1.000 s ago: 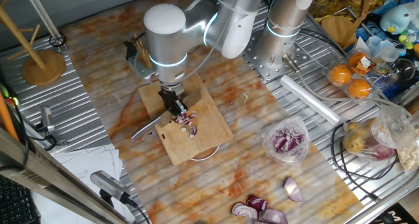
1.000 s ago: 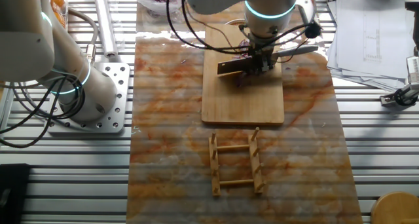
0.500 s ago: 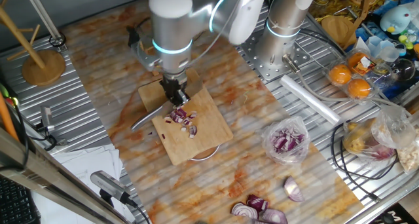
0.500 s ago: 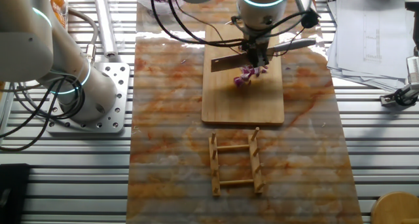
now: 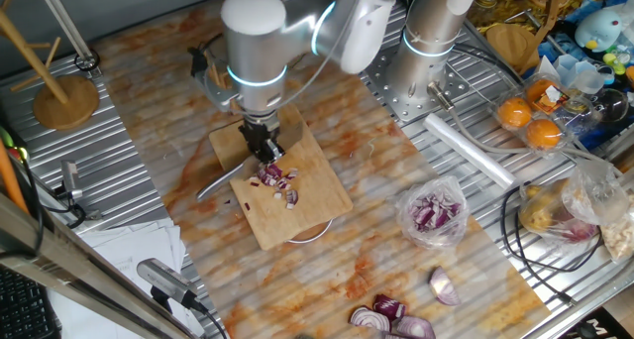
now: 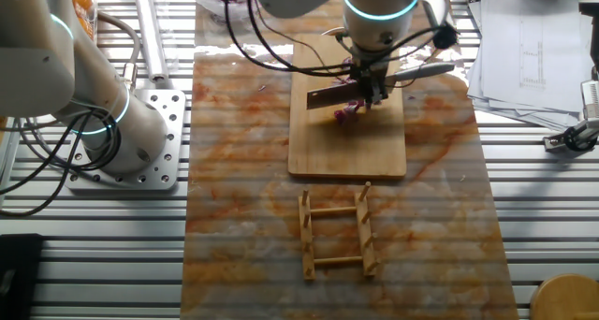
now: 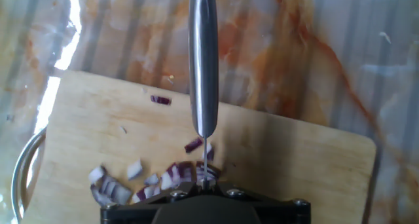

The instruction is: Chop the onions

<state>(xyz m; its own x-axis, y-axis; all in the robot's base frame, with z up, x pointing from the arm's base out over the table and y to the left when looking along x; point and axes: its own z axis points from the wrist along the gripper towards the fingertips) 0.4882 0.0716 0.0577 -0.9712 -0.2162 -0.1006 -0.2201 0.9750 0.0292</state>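
End effector (image 5: pixel 264 147) fingers hidden; knife (image 6: pixel 329 97) over onions (image 5: pixel 278 178).

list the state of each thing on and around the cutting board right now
gripper: shut on the knife, above the board
knife: held, blade over the pile
onions: diced, in a loose pile on the board
cutting board: flat on the table
bag of chopped onion: open, off the board
wooden rack: lying flat
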